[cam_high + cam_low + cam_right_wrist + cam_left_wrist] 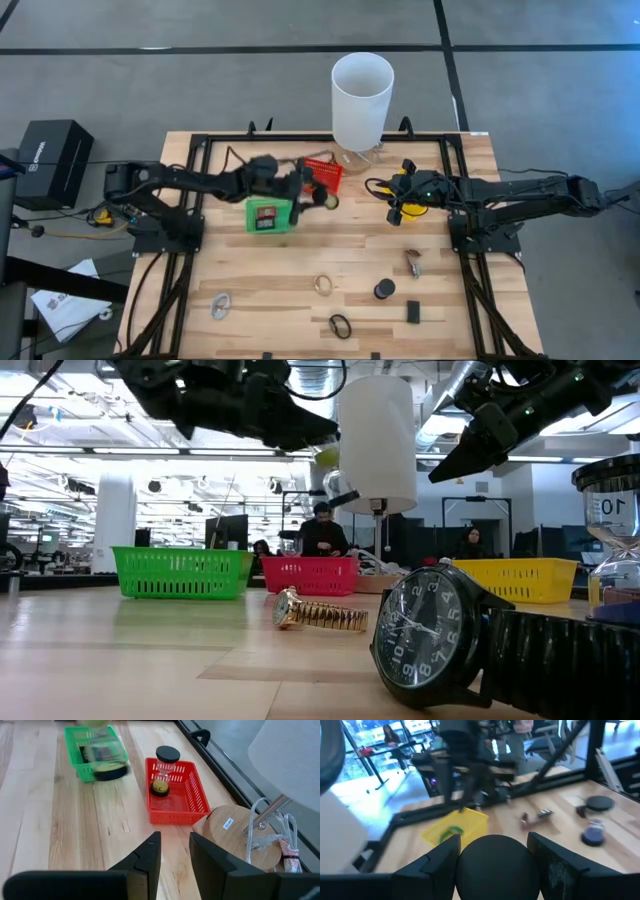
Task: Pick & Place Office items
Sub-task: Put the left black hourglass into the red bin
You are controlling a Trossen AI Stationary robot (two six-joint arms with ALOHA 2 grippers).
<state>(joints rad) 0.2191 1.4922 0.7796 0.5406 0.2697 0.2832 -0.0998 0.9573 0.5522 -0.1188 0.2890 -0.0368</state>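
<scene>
My left gripper [313, 192] hangs high between the green basket [268, 214] and the red basket [324, 174], shut on an hourglass. In the low view a yellow-green bit [325, 457] shows just below its fingers. My right gripper [174, 840] hovers over the yellow basket [421, 208], open by a narrow gap and holding nothing. On the near part of the table lie a silvery clip [221, 303], a pale ring-like piece [323, 284], a standing hourglass with a black top [385, 290], a black rectangular piece [413, 312] and a dark band loop [340, 325]. My left gripper pinches the hourglass between its two fingers [440, 860], which stand on opposite sides of its rim [465, 855]. The hourglass fills the whole gap and is lifted clear of the table. What lies under the hourglass is hidden by the hourglass itself.
A tall white cylinder [362, 98] stands at the far edge on a round wooden base [235, 827] with cables. An hourglass [165, 767] stands in the red basket. Another clip [412, 262] lies near the right arm's base. Black rails frame the table.
</scene>
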